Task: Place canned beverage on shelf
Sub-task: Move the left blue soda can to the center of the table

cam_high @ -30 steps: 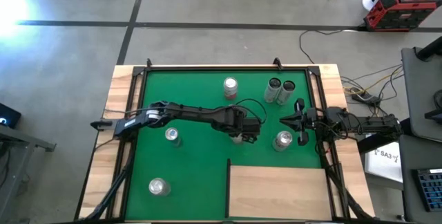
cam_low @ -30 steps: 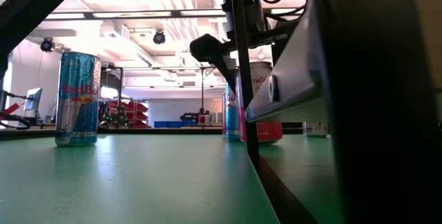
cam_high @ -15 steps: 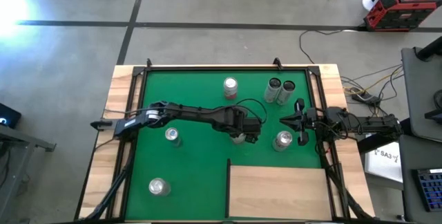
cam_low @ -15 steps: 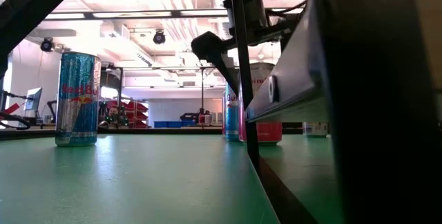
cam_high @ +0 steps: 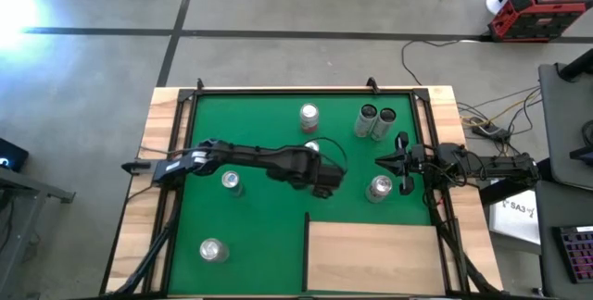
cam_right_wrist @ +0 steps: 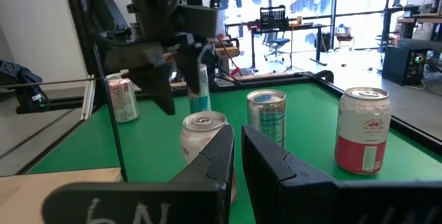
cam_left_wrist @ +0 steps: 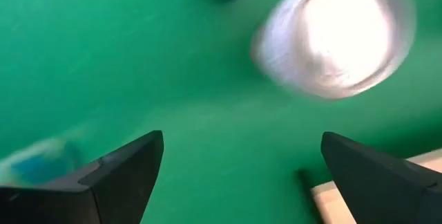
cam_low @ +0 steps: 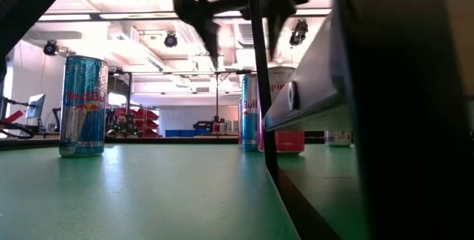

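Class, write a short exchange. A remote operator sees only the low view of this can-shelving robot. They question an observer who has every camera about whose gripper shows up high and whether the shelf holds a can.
Operator: Dark fingers hang spread apart above the cans. Whose are they?
Observer: They belong to the left gripper, which the high view shows reaching out over the middle of the green mat.
Operator: I only see the shelf edge-on. Is a can on it?
Observer: No. From above, the shelf shows only pale wood, and every can stands on the mat.
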Robot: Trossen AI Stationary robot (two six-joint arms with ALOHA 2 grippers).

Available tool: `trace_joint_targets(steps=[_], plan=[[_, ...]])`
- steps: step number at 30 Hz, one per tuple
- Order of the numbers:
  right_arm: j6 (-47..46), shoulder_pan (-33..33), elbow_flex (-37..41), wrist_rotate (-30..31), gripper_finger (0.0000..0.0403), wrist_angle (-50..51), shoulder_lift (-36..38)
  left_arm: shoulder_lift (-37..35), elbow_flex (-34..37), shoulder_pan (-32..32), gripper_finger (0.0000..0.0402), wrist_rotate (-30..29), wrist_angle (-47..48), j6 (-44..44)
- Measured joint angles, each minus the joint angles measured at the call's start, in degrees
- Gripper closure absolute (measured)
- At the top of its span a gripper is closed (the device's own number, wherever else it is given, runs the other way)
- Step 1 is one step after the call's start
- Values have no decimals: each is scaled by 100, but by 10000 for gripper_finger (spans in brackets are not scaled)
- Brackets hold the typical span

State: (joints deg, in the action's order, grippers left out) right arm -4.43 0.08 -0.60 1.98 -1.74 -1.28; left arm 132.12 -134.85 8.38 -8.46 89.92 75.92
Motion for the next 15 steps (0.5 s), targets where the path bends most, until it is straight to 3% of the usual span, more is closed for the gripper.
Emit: trace_joint_targets(steps=[8,15], plan=[[7,2,0,2,380,10,2,-711,678,345,43,-413,16,691],[5,1,1,-1,380,20,4,-1872,2485,516,60,-506,13,1720]])
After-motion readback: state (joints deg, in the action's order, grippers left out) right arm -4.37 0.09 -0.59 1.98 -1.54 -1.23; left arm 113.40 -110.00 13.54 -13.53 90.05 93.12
